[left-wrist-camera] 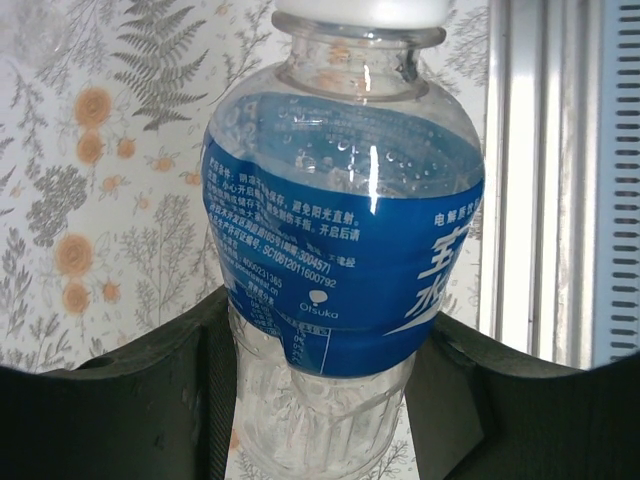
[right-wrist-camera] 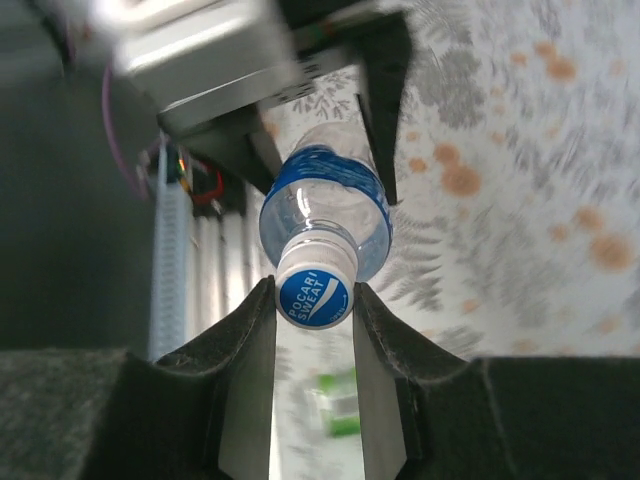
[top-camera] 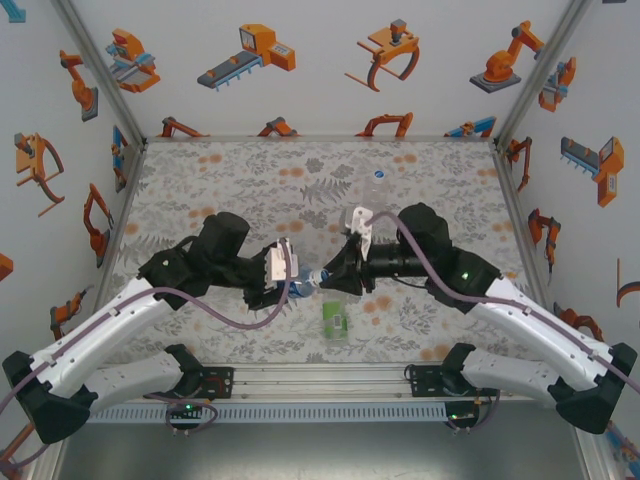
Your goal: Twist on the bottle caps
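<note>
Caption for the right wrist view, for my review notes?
Right gripper pinches the cap of the blue-labelled bottle, which the left gripper holds by its body.

green-label bottle [top-camera: 335,318] lying near front edge, clear bottle [top-camera: 377,190] upright farther back, table [top-camera: 220,170] open far left

The cap [right-wrist-camera: 313,297] bears "POCARI SWEAT" in white on its blue top. The bottle [left-wrist-camera: 340,250] has a blue label reading "Otsuka", with large white Chinese characters cut off at the right and fine print too small to read.
</note>
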Controlling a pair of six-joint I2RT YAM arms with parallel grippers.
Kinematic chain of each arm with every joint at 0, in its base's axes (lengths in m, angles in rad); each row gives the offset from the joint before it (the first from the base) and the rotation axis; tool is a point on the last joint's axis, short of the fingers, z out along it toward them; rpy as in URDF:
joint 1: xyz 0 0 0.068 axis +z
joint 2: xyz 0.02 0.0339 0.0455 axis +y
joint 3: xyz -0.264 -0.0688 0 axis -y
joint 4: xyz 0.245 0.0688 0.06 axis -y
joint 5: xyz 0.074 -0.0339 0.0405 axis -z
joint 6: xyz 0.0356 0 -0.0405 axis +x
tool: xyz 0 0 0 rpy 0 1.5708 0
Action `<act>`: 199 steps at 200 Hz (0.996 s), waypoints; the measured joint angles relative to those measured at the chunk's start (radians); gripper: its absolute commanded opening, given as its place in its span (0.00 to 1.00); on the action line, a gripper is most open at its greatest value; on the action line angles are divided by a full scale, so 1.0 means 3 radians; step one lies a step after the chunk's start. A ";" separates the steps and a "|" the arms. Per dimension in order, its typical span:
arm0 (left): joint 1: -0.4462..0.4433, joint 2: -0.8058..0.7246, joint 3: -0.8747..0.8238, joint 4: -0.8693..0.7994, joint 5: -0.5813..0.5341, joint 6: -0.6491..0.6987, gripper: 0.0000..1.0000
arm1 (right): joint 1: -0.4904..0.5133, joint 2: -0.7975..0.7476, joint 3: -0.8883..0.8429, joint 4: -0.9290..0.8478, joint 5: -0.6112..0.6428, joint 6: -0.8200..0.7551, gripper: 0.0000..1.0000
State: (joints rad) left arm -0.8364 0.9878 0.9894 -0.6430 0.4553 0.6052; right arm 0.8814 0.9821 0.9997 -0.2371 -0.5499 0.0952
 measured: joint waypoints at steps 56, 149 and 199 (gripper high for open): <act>0.0006 0.0127 -0.0097 0.0156 -0.0376 -0.0011 0.00 | -0.0006 -0.0085 -0.0505 0.0301 0.0969 0.3072 0.00; 0.0020 0.0248 -0.0102 0.0393 -0.0376 0.0004 0.00 | -0.0003 0.0064 -0.0116 -0.0238 0.1307 0.3298 0.50; -0.0004 0.0247 -0.0005 0.0591 -0.0136 0.0005 0.00 | 0.0006 0.0004 0.0215 -0.0594 0.1356 0.2299 0.66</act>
State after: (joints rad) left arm -0.8375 1.0618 0.9878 -0.4656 0.4145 0.6067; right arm 0.8833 0.9833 1.0641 -0.4152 -0.1432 0.7849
